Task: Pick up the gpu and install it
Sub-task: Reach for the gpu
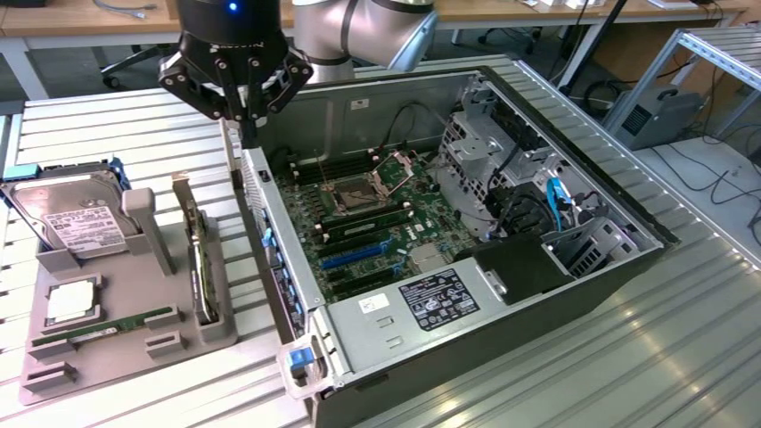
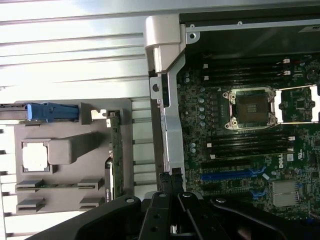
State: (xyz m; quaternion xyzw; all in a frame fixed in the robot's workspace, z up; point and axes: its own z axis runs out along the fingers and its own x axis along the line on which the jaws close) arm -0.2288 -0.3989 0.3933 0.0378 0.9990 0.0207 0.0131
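**Slatted metal bench: gripper closed and empty, gpu in its holder**

Slatted silver metal tabletop is noted in a lab room, with wooden desks behind. Two things are carried on it: an open black-and-silver desktop computer case and a grey moulded parts holder.

Black robot gripper is seen with its fingers pressed together. Nothing is clamped between them. It is poised above the silver edge rail of the case, between the holder on one side and the green motherboard on the other.

The gpu, a thin flat brownish-dark card with a silver metal bracket, is found standing on edge in a slot of the holder. It is placed just beside the gripper on the holder side, lower than the fingertips and apart from them.

Beyond the gpu, farther from the gripper, three more parts are held in the holder:
- a boxy silver hard drive with a white label, set in a blue caddy
- a square silver processor chip
- a narrow green RAM stick

On the gripper's opposite side, an open silver processor socket is seen on the motherboard. A blue expansion slot is noted closer to the fingertips than the socket.
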